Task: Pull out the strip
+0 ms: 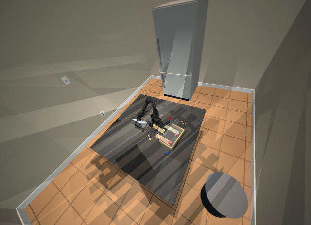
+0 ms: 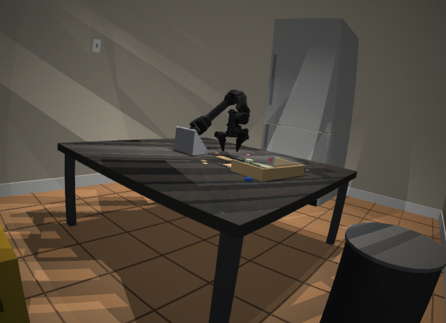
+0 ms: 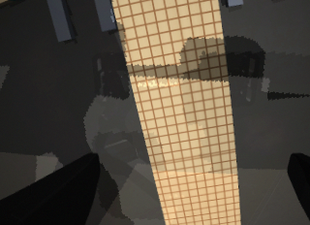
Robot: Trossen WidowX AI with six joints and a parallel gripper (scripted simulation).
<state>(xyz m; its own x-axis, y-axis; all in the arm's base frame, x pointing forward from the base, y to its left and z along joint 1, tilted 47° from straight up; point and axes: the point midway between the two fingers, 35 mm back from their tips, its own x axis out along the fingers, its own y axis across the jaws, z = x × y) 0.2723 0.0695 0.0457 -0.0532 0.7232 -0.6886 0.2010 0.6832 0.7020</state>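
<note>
Jaws wide open, empty, straddling the grid-patterned strip (image 3: pixel 181 96), whose long axis runs straight ahead toward the tray (image 2: pixel 284 174).

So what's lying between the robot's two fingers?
The checked tan strip, lying on the dark table, runs between the open fingers without touching them, seen in the wrist view.

Top camera high overhead, exterior low sideways, wrist close; all share table (image 2: pixel 151 175).
</note>
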